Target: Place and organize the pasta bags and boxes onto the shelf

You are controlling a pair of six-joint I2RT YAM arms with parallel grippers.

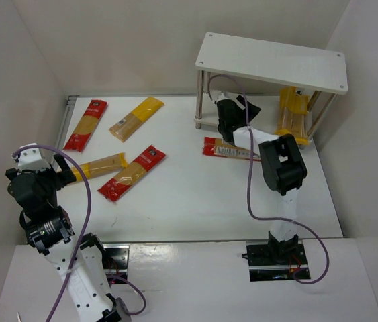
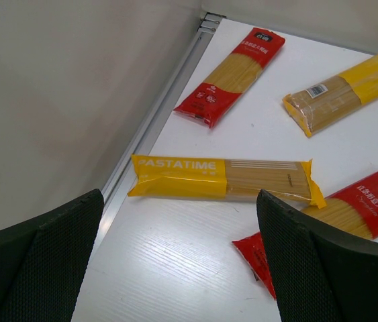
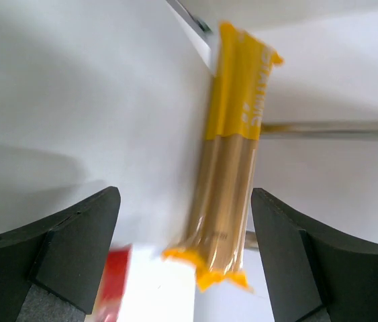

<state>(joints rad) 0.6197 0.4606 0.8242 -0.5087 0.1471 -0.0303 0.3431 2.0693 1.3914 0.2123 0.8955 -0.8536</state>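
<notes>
The white shelf (image 1: pixel 272 62) stands at the back right. Two yellow packs (image 1: pixel 293 114) lie under its top board at the right end. My right gripper (image 1: pixel 239 111) is open and empty by the shelf's left front leg; in its wrist view it (image 3: pixel 185 221) faces a yellow pack (image 3: pixel 232 168), not touching it. A red pack (image 1: pixel 229 150) lies on the table under that arm. My left gripper (image 1: pixel 60 166) is open and empty above the table at the left, just short of the yellow PASTATIME pack (image 2: pixel 222 178).
Three more packs lie at the left: a red one (image 1: pixel 86 124), a yellow one (image 1: pixel 136 118) and a red one (image 1: pixel 132 172). A white wall and metal edge rail (image 2: pixel 155 121) run close along the left gripper. A thin shelf leg (image 3: pixel 336 129) crosses the right wrist view.
</notes>
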